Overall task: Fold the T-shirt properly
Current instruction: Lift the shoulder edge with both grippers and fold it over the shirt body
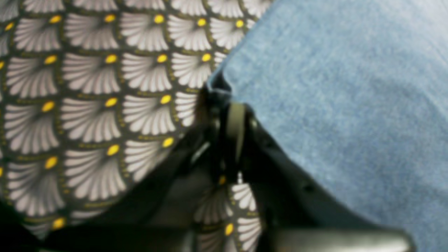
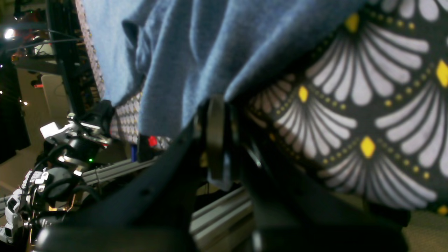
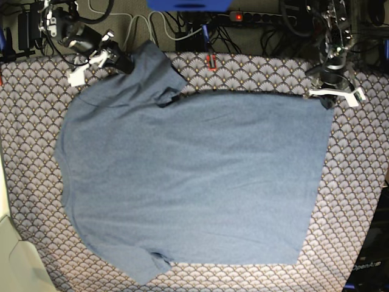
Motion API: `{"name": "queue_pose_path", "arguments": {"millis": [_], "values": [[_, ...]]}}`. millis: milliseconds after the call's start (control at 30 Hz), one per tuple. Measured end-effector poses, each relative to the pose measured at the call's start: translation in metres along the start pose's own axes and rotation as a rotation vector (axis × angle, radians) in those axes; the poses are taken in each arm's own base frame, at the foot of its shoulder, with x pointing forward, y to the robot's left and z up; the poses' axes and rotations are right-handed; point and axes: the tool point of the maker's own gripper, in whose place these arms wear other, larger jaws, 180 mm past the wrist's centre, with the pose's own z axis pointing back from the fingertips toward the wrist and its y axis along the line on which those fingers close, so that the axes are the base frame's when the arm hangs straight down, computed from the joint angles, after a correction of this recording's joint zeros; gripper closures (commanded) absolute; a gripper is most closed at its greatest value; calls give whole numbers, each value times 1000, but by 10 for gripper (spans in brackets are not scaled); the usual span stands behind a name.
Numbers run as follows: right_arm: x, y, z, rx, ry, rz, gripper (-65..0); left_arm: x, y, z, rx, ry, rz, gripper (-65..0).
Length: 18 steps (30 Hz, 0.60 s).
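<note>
The T-shirt [image 3: 194,176] lies spread, plain side up, over most of the tablecloth [image 3: 358,182], filling the centre of the base view with its collar end toward the left of the frame and its hem toward the right.

The left gripper [image 3: 328,100], at the upper right of the base view, sits at the shirt's upper-right hem corner. In the left wrist view its jaws are pressed together on that corner of the blue fabric [image 1: 218,89], evidently so the corner can be lifted and carried over for a fold.

The right gripper [image 3: 121,62], at the upper left of the base view, stands at the upper sleeve. The right wrist view shows its jaws closed with blue cloth [image 2: 196,63] gathered and draping above them; I judge it is pinching the sleeve edge, though the contact itself is partly hidden. Holding both far-edge points suggests a paired fold toward the lower part of the frame.

Nothing rests on the shirt. Cables and a power strip [image 3: 261,17] crowd the table's top edge, just behind both arms; these could snag on a backward motion.
</note>
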Motion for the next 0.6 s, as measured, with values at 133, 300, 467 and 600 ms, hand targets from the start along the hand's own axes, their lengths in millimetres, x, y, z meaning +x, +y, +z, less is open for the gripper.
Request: {"name": "queue_pose_path", "arguments": {"millis": [133, 300, 467, 600], "values": [[2, 1, 4, -9, 20, 40, 0, 2, -3, 1, -5, 5, -3, -2], [20, 14, 19, -47, 13, 174, 0, 20, -16, 13, -44, -37, -24, -5], [46, 40, 27, -15, -40, 282, 0, 30, -21, 14, -56, -64, -37, -5], [52, 57, 32, 5, -51, 342, 0, 29, -20, 15, -55, -62, -39, -5]]}}
